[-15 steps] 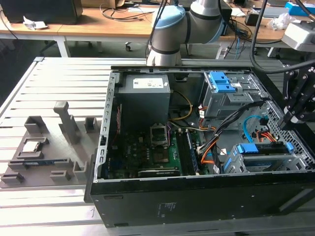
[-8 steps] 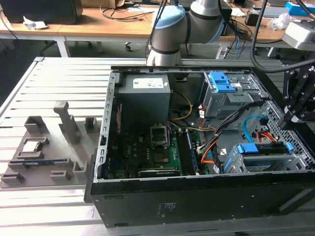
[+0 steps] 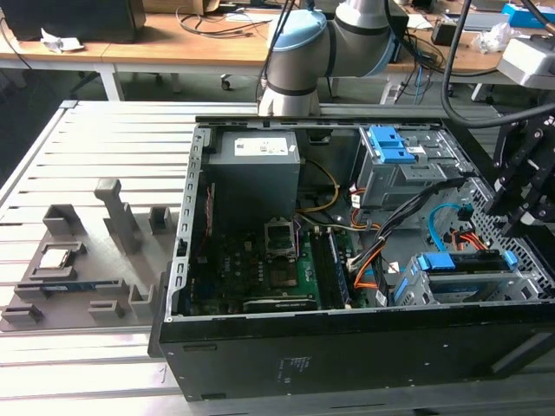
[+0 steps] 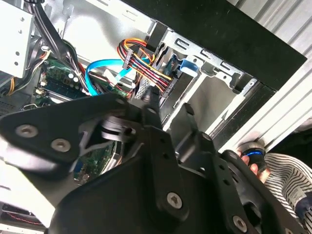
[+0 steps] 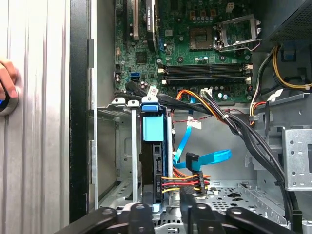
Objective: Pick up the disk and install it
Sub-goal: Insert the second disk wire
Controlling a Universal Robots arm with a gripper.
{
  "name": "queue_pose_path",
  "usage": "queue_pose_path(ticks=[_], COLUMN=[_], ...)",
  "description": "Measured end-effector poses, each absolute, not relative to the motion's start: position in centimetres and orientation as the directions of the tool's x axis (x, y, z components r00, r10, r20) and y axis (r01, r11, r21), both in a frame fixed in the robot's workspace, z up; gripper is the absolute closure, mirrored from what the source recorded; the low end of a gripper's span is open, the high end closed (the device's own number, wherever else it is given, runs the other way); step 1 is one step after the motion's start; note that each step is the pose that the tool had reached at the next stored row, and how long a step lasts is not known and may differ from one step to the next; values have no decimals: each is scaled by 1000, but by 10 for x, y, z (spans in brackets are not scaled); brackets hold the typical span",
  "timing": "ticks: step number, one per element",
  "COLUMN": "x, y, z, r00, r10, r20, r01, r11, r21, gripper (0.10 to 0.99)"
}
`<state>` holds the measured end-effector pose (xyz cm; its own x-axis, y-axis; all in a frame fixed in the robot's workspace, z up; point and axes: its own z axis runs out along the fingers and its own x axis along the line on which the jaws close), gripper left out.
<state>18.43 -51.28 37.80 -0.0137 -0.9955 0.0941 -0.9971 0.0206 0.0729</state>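
The disk [image 3: 464, 276], a silver drive in a blue plastic frame, sits in the drive cage [image 3: 520, 286] at the front corner of the open computer case, on the exterior view's right. In the first wrist view the disk [image 5: 153, 131] stands edge-on inside the cage [image 5: 114, 146], with red, yellow and black cables [image 5: 183, 180] plugged in at its end. My gripper [image 3: 520, 186] hangs above and to the right of the cage, clear of the disk. Its black fingers are apart with nothing between them, so the gripper [image 5: 165, 209] is open. In the second wrist view the gripper [image 4: 169, 105] points towards the cage.
The case [image 3: 347, 355] lies open on a slatted metal table [image 3: 87, 156]. Inside are the motherboard [image 3: 260, 269], a grey power supply box [image 3: 253, 169], an upper drive bay with blue tabs [image 3: 390, 143] and loose cable bundles [image 5: 229, 117]. A person's hand [image 5: 6, 80] rests on the table beside the case. Grey fixtures [image 3: 78, 260] stand on the exterior view's left.
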Motion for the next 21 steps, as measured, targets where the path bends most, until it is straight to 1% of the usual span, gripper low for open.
queue_pose_path(ticks=[1, 2, 4, 9, 17, 21], x=[184, 184, 184, 177, 147, 147], y=[-513, -513, -511, -493, -491, -491], z=[378, 378, 378, 377, 375, 375], r00=[-14, -14, -14, -9, 3, 7], r10=[-995, -995, -995, -996, -996, -996], r20=[94, 94, 95, 94, 93, 93], r01=[-997, -997, -997, -997, -997, -997], r11=[21, 21, 21, 16, 3, 0], r21=[73, 73, 73, 73, 73, 73], gripper=[729, 667, 667, 667, 667, 667])
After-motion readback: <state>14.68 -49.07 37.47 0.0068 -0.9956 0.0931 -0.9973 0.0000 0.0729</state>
